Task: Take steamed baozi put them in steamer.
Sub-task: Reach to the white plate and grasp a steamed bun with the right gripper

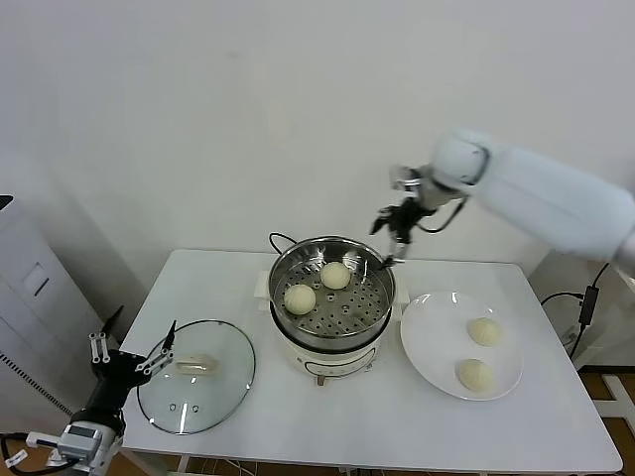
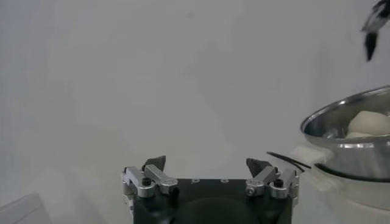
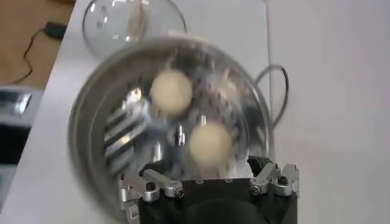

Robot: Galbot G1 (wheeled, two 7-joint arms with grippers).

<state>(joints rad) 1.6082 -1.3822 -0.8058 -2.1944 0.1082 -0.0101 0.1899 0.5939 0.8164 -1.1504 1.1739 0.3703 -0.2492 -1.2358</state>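
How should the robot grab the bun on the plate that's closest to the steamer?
That baozi is round, soft-looking, sitting alone on the flat plate, apart from the other bun. Probably best to come straight down from above with the right gripper, fingers spread, and close gently on opposite sides around its widest middle. No rim blocks the way, and a light squeeze should avoid squashing it.

The head view looks forward and down from well above onto the whole surface (image 1: 397,436), taking in both arms. The left wrist view sits low at the surface's edge, facing level across it toward the wall, the steamer (image 2: 350,137) at its margin. The right wrist view looks straight down, close over the steamer (image 3: 170,122). All three views share the steamer (image 1: 332,293).
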